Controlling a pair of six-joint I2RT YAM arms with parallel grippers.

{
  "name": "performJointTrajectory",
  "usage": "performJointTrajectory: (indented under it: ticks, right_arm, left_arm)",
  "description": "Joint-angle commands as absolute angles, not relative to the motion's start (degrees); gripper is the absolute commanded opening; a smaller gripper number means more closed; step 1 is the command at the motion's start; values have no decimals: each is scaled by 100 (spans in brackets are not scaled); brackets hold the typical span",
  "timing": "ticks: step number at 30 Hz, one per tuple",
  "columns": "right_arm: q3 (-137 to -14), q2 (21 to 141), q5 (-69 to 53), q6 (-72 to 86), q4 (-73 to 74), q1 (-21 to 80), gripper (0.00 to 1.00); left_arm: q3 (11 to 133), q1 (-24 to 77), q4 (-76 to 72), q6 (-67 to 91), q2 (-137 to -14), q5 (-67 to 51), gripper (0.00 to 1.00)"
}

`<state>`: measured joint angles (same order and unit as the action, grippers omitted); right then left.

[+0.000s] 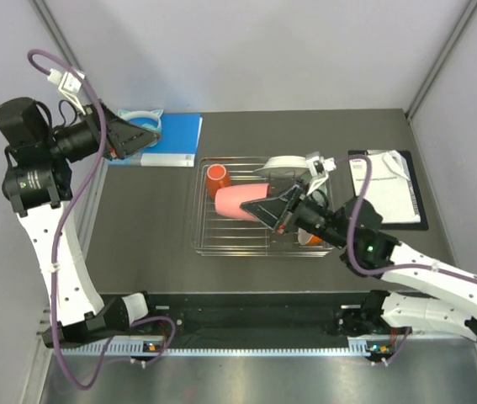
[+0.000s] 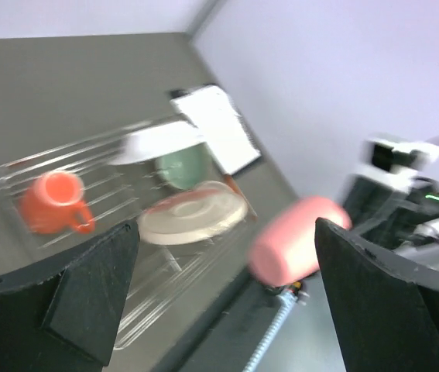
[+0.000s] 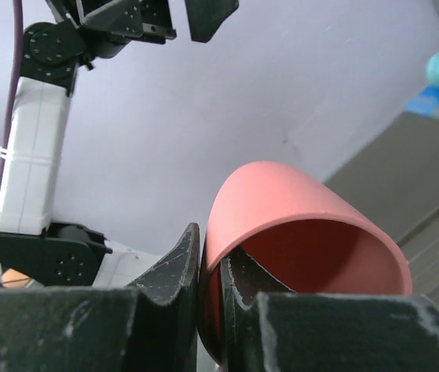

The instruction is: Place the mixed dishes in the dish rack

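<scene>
The silver wire dish rack (image 1: 201,229) sits mid-table. In it are the orange mug (image 1: 216,177) at the far left, the white plate (image 1: 287,162) at the far right, and, seen in the left wrist view, the mint-green bowl (image 2: 184,165) and the pink-and-cream plate (image 2: 192,213). My right gripper (image 1: 278,210) is shut on the pink cup's (image 1: 236,202) wall, one finger inside and one outside (image 3: 213,248), and holds it on its side over the rack. An orange bit (image 1: 310,239) shows under the right arm. My left gripper (image 1: 129,135) is open and empty, raised at the far left.
Teal headphones (image 1: 147,118) lie on a blue book (image 1: 175,139) at the far left, close to my left gripper. A black clipboard with white paper (image 1: 389,189) lies right of the rack. Grey walls close in the table on three sides.
</scene>
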<state>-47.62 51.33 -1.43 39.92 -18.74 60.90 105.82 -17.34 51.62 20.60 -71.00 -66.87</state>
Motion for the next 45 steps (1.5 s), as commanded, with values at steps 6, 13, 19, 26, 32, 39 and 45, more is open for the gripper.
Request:
performJointTrajectory:
  ticks: [6,13,19,26,32,39,45]
  right_arm:
    - [-4737,6327,-2100,6071,-5341,5318,0]
    - [-4930,7293,-2162,6837,-6545,5098,0]
    - [-5264,8164,-2250,7628,-7461,4966,0]
    - [-5660,8569,-2294,7988,-7734,4861,0]
    - [-5853,9087,-2312,8490,-8384,4825,0]
    - [-6134,9465,-2276,8587,-8604,4816,0]
    - [-6416,9641,-2233,8622,-8684,4781,0]
  left_arm:
    - [8033,-1731,-136,6673,-6302,-8033,99]
    - [8016,-1416,1105,5574,-6214,-7691,99]
    - [8112,-635,2581,3959,-6179,-6945,99]
    - [7866,-413,2821,3586,-6144,-6750,99]
    - [7700,-325,2795,3594,-6117,-6882,99]
    - [7497,-220,2206,4245,-6021,-7356,99]
    - [7366,-132,2206,4210,-5950,-7321,99]
